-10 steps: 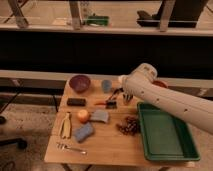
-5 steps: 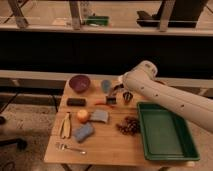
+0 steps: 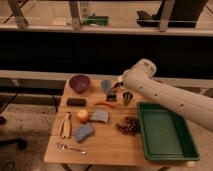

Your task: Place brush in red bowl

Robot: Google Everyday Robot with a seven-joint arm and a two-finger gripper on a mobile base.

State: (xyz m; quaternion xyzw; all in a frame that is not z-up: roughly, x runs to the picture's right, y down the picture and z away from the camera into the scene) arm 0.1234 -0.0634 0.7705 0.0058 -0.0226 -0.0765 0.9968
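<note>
claw (image 3: 127,97) well above the tabletop (image 3: 110,146), just beside the brush (image 3: 112,97) — reach looks unfinished.

brush lies at the back-middle of the tabletop, just picture-left of the claw, betw the grey-blue thing (image 3: 106,86) and the thin orange item (image 3: 104,104). its long axis seems roughly left-right, but it's too small to be sure. can't tell if the claw is open or closed, or if it touches the brush. red bowl not in sight — maybe hidden behind the white arm (image 3: 165,97), so carry direction is unclear. purple bowl (image 3: 80,82) is well left, green tray (image 3: 165,131) on the right. vs 1 s ago: claw has shifted a little above the tabletop; brush and the rest haven't moved.
</note>
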